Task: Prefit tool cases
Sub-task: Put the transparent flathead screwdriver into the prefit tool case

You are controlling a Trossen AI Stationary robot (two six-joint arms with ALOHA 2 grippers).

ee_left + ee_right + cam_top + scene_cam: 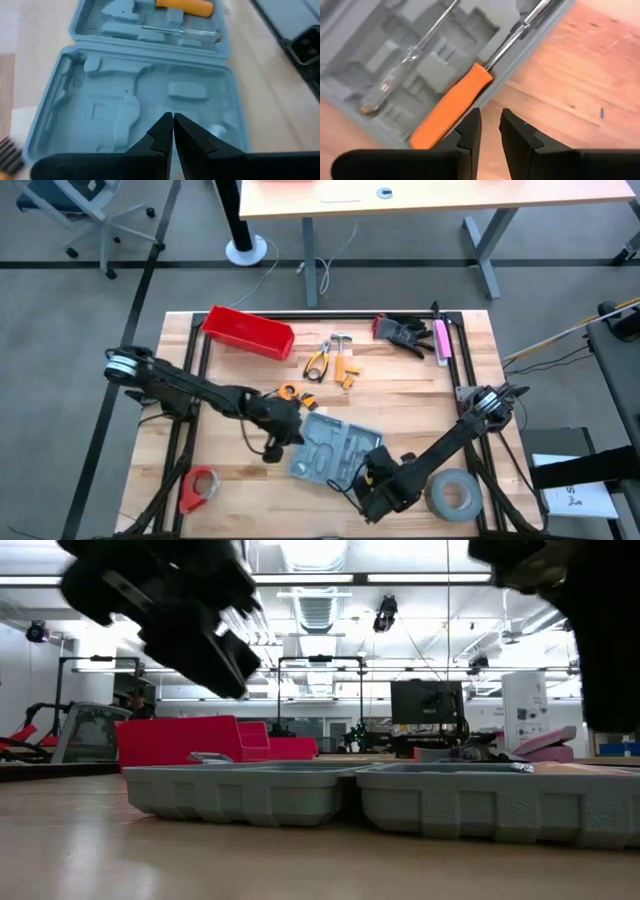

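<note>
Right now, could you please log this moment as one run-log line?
case: open flat, orange-handled screwdriver inside | left gripper: shut, empty, over case | right gripper: slightly apart, empty, beside screwdriver

Grey carpet (pixel 80 330) lies around my wooden tabletop (pixel 400 390); a pale desk (pixel 420 198) and office chair (pixel 85 210) stand beyond, under bright ceiling lights (pixel 420 578).

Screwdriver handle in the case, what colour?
Orange; the screwdriver handle in the tool case shows best in the right wrist view.
</note>
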